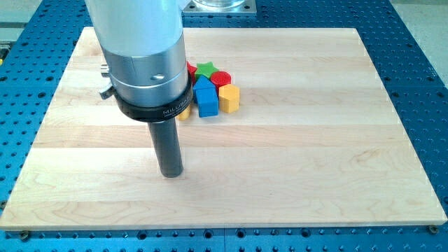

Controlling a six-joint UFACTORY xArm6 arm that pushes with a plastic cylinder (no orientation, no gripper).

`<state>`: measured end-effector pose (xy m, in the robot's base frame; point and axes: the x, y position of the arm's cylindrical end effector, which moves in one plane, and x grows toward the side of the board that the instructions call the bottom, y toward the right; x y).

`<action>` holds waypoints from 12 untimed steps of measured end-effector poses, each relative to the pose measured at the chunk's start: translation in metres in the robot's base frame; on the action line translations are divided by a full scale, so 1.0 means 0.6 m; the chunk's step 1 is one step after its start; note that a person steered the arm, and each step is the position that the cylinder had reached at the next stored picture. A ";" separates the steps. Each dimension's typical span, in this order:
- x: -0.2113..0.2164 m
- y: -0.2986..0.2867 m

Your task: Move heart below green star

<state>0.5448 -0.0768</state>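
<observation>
A green star (206,68) lies near the top middle of the wooden board (315,140), in a tight cluster of blocks. A red block (221,78) touches its right side, and another red piece (190,69) shows at its left, half hidden by the arm; which one is the heart I cannot tell. A blue block (206,97) sits below the star and a yellow block (229,98) lies right of the blue one. A yellow sliver (184,114) peeks out under the arm's collar. My tip (171,174) rests on the board, well below and left of the cluster, touching no block.
The arm's wide silver body (143,49) covers the board's upper left and hides the left part of the cluster. A blue perforated table (420,63) surrounds the board.
</observation>
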 end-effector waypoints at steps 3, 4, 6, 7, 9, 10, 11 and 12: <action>0.004 0.000; -0.002 0.007; -0.119 -0.033; -0.109 -0.100; -0.183 -0.010; -0.185 -0.072; -0.203 -0.086; -0.220 -0.064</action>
<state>0.4125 -0.1154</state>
